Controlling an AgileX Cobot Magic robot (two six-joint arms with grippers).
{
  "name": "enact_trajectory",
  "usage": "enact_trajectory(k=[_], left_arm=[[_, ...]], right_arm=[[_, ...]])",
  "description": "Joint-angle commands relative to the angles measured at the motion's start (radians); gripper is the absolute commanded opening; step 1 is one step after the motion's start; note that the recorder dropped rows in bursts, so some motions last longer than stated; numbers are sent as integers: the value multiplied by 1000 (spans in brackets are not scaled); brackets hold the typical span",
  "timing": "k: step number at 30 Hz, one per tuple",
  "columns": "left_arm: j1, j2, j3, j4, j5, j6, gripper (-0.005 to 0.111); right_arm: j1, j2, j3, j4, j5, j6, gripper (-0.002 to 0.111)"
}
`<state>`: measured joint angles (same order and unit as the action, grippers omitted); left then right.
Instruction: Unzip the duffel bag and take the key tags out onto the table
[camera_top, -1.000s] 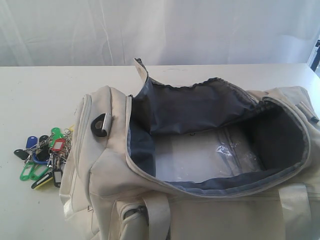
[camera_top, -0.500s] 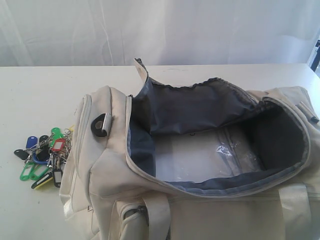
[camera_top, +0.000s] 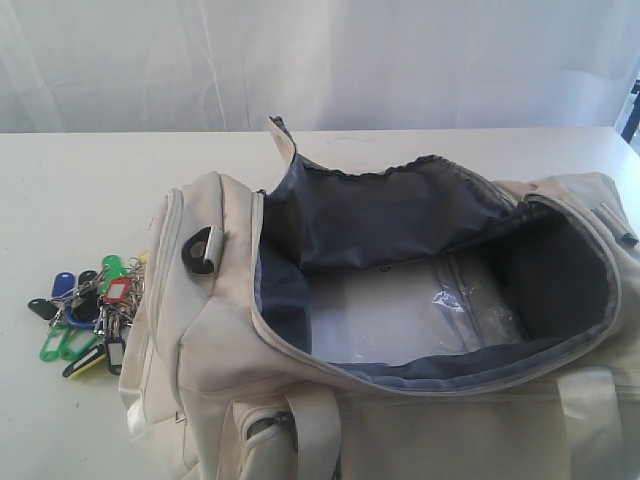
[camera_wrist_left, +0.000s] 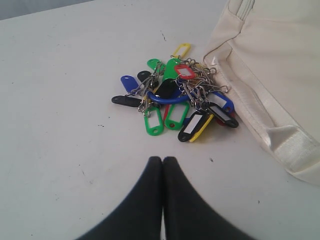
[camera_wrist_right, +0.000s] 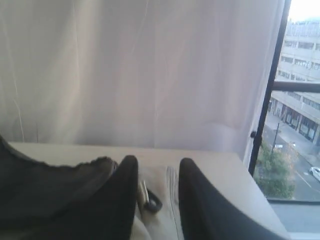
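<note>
The cream duffel bag lies unzipped on the white table, its grey lining gaping wide. The key tags, a bunch in green, blue, red, yellow and black, rest on the table against the bag's left end. In the left wrist view my left gripper is shut and empty, a short way back from the key tags beside the duffel bag. My right gripper stands open over the duffel bag's end, a black strap ring showing between its fingers. Neither gripper shows in the exterior view.
A white curtain hangs behind the table's far edge. A window frame stands beyond the table's corner in the right wrist view. A black strap ring sits on the bag's left end.
</note>
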<state>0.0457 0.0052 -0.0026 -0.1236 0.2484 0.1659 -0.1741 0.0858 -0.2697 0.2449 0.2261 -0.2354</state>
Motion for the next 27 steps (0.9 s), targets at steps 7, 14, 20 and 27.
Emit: enact_trajectory(k=[7, 14, 20, 27], left_arm=[[2, -5, 3, -5, -1, -10, 0], [2, -5, 3, -5, -1, -10, 0], [2, -5, 3, -5, -1, -10, 0], [2, -5, 3, -5, -1, -10, 0]], right_arm=[[4, -65, 270, -171, 43, 61, 28], [4, -65, 270, -245, 110, 68, 28], [4, -65, 270, -245, 95, 162, 28], [4, -65, 270, -245, 95, 250, 28]])
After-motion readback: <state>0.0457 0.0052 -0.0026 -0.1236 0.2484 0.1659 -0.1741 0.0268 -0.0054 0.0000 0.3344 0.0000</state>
